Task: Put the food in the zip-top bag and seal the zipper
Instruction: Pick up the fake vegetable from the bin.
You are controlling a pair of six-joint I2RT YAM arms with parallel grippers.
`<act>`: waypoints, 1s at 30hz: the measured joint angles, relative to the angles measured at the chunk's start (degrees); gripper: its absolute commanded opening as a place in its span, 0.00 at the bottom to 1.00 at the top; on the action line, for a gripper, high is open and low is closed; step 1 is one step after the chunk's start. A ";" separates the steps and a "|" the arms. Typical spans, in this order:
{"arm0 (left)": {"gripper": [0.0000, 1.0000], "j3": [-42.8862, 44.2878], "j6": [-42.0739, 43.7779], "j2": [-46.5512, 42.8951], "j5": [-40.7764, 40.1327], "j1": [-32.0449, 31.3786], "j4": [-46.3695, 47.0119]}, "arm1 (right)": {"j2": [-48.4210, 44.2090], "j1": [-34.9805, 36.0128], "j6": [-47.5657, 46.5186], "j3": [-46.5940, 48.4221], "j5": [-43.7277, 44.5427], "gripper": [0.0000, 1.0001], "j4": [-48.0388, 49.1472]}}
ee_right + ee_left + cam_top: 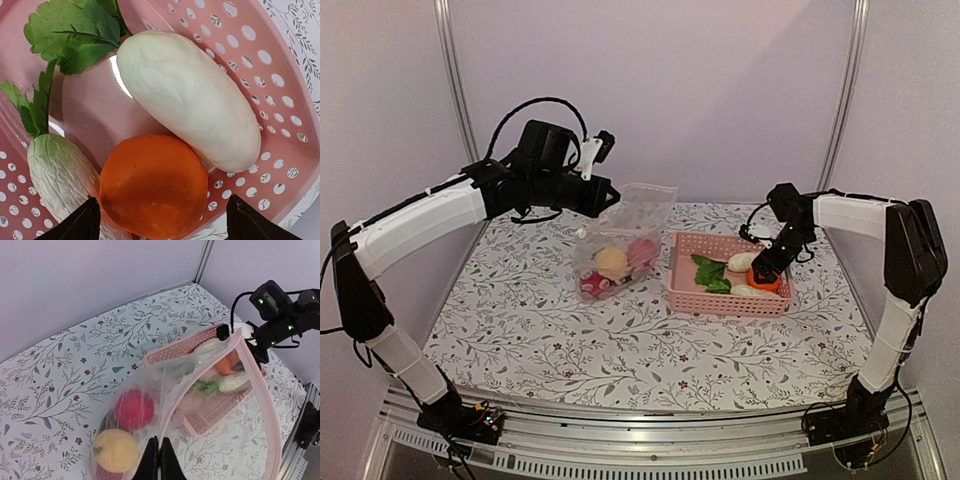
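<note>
My left gripper (611, 196) is shut on the edge of the clear zip-top bag (622, 245) and holds it up, mouth toward the basket. In the left wrist view the shut fingers (159, 460) pinch the bag's film by the pink-white zipper strip (261, 390). A red ball (135, 409), a yellow fruit (116, 450) and a dark maroon piece lie inside the bag. My right gripper (767, 272) is open, low in the pink basket (730, 301), its fingers on either side of an orange fruit (152, 186). A smooth white oblong (190, 95), a wrinkled white oblong (60, 175) and a green leafy piece (75, 30) lie beside it.
The basket stands right of the bag on the flowered tablecloth (550, 340). Metal frame posts (455, 90) rise at the back corners. The table's front edge has a metal rail (640, 440).
</note>
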 measured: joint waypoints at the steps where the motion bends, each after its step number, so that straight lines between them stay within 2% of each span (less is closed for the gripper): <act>1: 0.00 -0.15 0.00 0.00 -0.02 0.00 0.00 | 0.33 0.02 0.11 0.00 -0.42 0.85 -0.02; 13: 0.00 -0.59 0.00 0.00 -0.02 0.00 0.07 | 3.82 0.07 1.86 0.87 -3.19 0.82 -1.38; 23: 0.00 -1.53 0.02 0.00 -0.02 0.00 0.20 | 5.31 0.04 3.21 2.51 -4.17 0.69 -3.41; 30: 0.00 -1.95 0.02 0.00 -0.02 0.00 0.44 | 5.20 0.04 3.65 5.27 -6.34 0.63 -5.03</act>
